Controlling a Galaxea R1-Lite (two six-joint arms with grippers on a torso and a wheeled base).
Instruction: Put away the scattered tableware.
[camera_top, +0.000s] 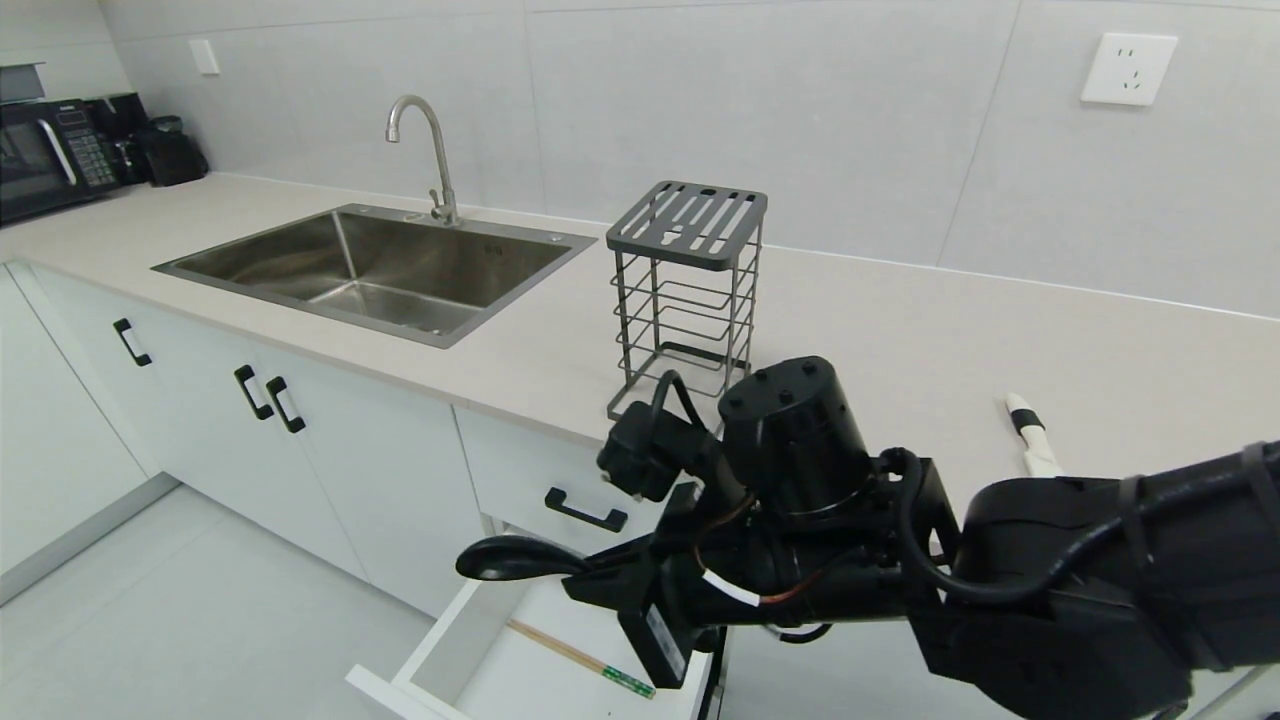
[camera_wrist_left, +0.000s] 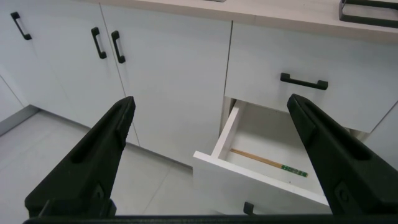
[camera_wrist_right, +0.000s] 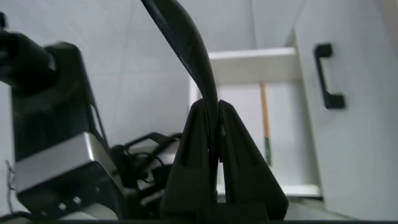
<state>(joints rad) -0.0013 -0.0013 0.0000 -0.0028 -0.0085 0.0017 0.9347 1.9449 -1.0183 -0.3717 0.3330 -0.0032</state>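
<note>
My right gripper is shut on the handle of a black spoon, held level above the open white drawer below the counter. In the right wrist view the spoon rises from between the closed fingers, with the drawer behind it. A pair of wooden chopsticks lies in the drawer. A white utensil with a black band lies on the counter to the right. My left gripper is open and holds nothing, facing the drawer and its chopsticks.
A dark wire rack stands on the counter behind the drawer. Left of it is a steel sink with a faucet. A microwave sits far left. Closed cabinet doors with black handles run along the front.
</note>
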